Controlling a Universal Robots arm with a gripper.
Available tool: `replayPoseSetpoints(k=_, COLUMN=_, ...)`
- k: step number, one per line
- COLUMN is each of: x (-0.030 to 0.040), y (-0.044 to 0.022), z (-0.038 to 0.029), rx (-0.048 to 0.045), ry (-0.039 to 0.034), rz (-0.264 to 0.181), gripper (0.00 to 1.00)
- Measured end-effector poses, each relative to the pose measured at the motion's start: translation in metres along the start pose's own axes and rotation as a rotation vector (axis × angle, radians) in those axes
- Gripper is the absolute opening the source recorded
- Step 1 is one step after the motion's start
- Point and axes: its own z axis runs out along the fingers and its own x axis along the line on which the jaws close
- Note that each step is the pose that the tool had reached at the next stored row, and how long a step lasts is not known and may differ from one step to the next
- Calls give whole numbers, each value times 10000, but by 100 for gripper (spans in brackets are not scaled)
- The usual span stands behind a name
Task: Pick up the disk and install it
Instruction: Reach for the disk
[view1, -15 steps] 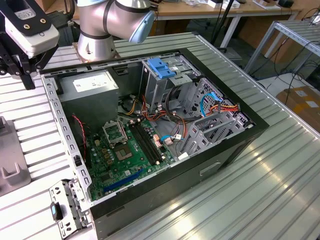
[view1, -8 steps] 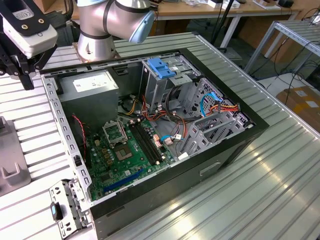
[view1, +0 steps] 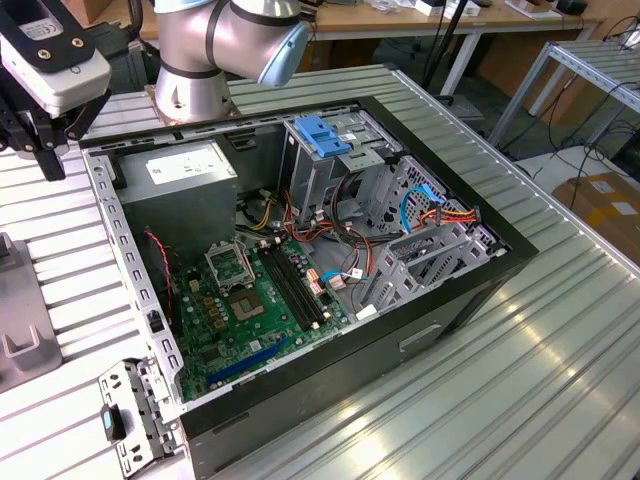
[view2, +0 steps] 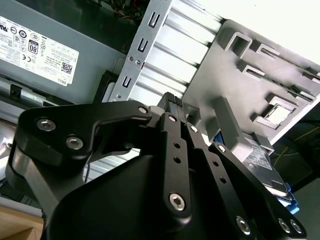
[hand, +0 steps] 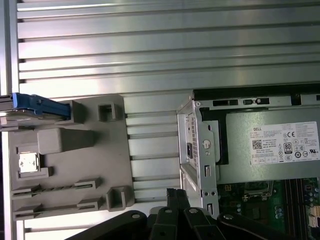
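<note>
Sitting in grey holder (hand: 70, 170), blue-framed disk (hand: 35, 103), hand (hand: 175, 193) pressed together, gripping nothing.

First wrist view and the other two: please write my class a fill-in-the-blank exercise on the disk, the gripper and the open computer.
1. The disk lies at one end of the grey holder plate, and its plastic carrier is ____ in colour.
2. The gripper holds nothing, and its fingers are ____.
3. The power supply inside the computer case bears a ____ label.
4. The motherboard in the case is ____ in colour.

Missing words: blue; shut; white; green.
</note>
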Motion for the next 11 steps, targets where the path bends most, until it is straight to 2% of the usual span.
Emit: replayPoseSetpoints(k=11, x=34, y=-3, z=1, rx=0, ry=0, rz=0, gripper=10)
